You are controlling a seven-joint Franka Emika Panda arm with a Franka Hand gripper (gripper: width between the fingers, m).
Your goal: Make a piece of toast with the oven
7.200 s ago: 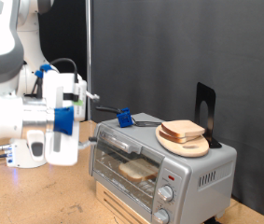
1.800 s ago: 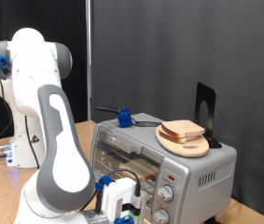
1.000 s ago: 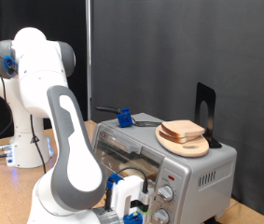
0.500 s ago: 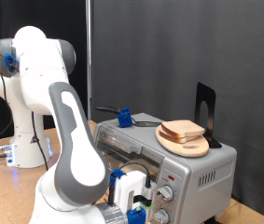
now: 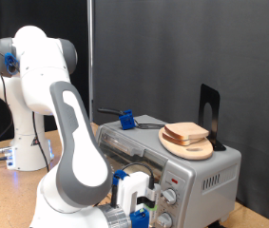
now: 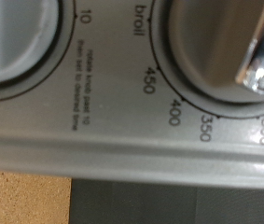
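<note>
While the white arm [image 5: 72, 142] fills the exterior view's left and middle, bending down from its base, the oven [image 5: 167, 171] stands at the exterior view's lower right — a silver-grey box with a glass door and two round knobs [image 5: 169, 198] at its right end. On the oven's top rests a round light-wood board [image 5: 187, 144], and two stacked slices of bread lie flat on that board, near a black upright stand [image 5: 208, 114]. A blue clip [image 5: 126, 120] sits on the oven's top too, nearer the exterior view's left. The gripper [image 5: 145, 201] is low in front of the oven's face, just beside the knobs. Close up, the wrist view shows the control panel [image 6: 122, 103] with "broil", 450, 400 and 350 printed round a dial, and one shiny fingertip [image 6: 262, 61] against that dial — whether the fingers are apart or together I cannot tell.
</note>
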